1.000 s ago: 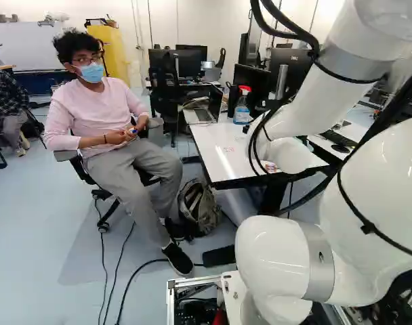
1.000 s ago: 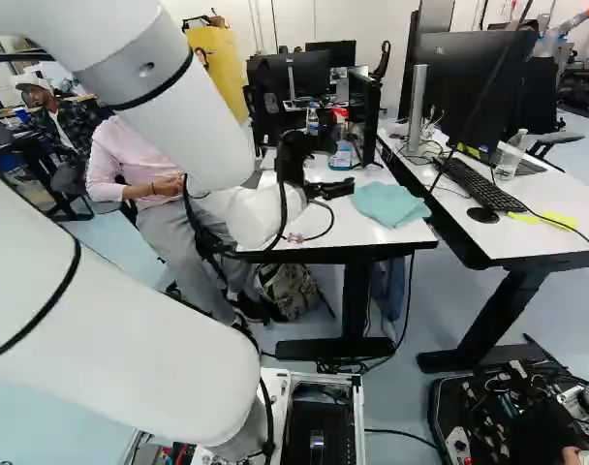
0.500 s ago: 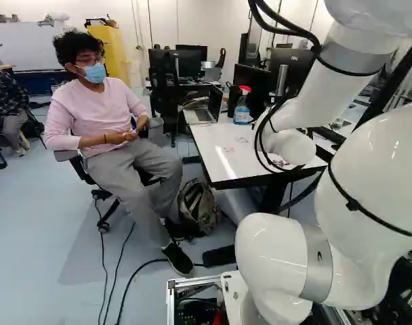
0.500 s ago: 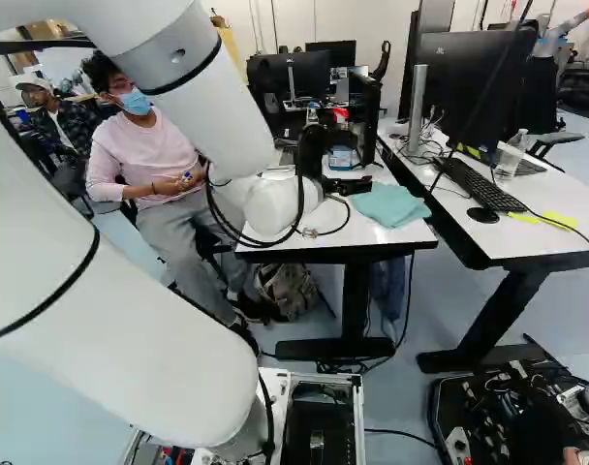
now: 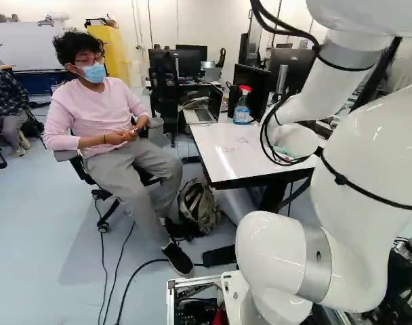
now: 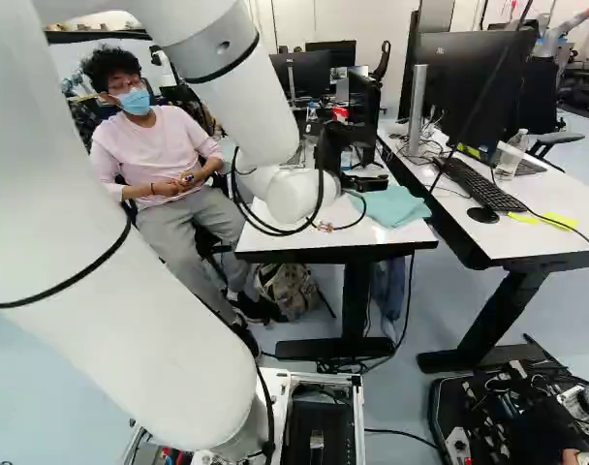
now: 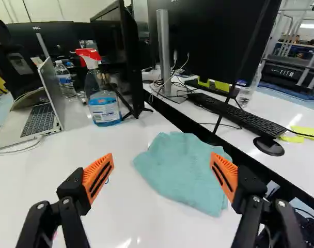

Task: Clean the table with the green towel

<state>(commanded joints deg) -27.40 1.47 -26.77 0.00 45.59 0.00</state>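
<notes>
While the black gripper [image 7: 162, 157] stands with its two fingers wide apart and nothing held between them, the green towel [image 7: 180, 170] lies ahead of it, loosely spread with shallow folds. In the right base view, the towel is right of centre, on the near right part of the white table [image 6: 362, 239], beside the neighbouring desk [image 6: 556, 242]. The broad opening presumably serves to admit a bunch of cloth; a raised fold would offer the pads more than the flat middle. The spray bottle [image 5: 242, 107], upper centre-right of the left base view, stands upright towards the far side, probably leaving the nearer surface free for wiping. Faint red marks [image 5: 230, 149], right of centre there, are a likely target. Gripping the towel appears to be the step in hand; wiping remains to be done. A shallow pinch could let the limp fabric slip.
</notes>
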